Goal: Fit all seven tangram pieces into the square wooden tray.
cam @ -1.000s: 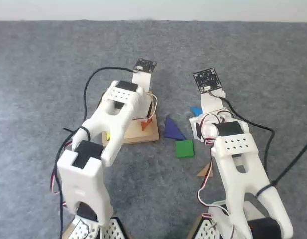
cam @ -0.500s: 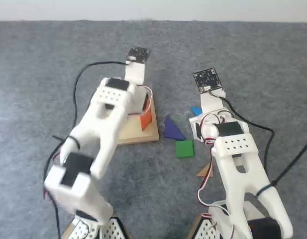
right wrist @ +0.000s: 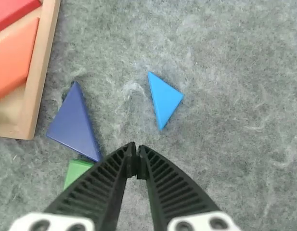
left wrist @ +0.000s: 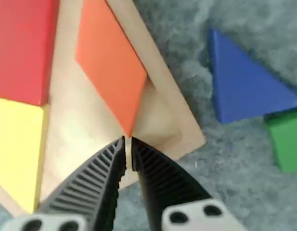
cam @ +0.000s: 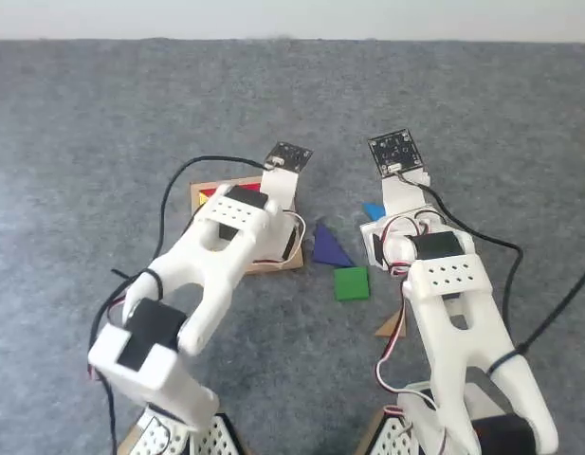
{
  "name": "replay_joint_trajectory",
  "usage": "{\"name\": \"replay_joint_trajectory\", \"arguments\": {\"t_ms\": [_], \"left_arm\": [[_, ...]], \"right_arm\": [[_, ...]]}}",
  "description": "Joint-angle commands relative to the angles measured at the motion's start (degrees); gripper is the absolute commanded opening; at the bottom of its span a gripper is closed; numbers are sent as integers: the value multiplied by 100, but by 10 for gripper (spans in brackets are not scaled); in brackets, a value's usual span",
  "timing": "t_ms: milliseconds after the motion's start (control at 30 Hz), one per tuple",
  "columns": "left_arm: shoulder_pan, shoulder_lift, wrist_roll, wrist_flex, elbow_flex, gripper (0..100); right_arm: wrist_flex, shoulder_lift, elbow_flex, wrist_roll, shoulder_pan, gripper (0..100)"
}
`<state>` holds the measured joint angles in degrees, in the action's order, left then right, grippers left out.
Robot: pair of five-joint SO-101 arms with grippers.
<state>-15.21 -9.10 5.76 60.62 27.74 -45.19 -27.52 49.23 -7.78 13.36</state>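
Tangram tray (left wrist: 173,103) lies on the grey bench (cam: 463,114) and holds the red piece (left wrist: 23,48), the yellow piece (left wrist: 16,149) and the orange parallelogram (left wrist: 109,72), the last against the rim at one corner. Half a second earlier the parallelogram already lay flat there; it still lies flat. The left tool (left wrist: 127,144) has released it and sits empty, jaws together, just above its tip. Three pieces appear seated. The right tool (right wrist: 135,149), jaws together, hangs beside the tray over the dark blue triangle (right wrist: 73,125), light blue triangle (right wrist: 163,98) and green square (right wrist: 78,171), all yet to be placed.
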Motion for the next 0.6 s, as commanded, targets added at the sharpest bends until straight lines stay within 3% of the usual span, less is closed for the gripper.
{"name": "replay_joint_trajectory", "arguments": {"t_ms": [0, 133, 567], "left_arm": [[-79, -176, 70, 316, -549, 38], [18, -334, 360, 334, -796, 47], [26, -1169, 343, 695, -1886, 87]], "right_arm": [[101, -251, -35, -88, -40, 9], [101, -251, -35, -88, -31, 9], [110, -251, -35, -88, -31, 9]]}}
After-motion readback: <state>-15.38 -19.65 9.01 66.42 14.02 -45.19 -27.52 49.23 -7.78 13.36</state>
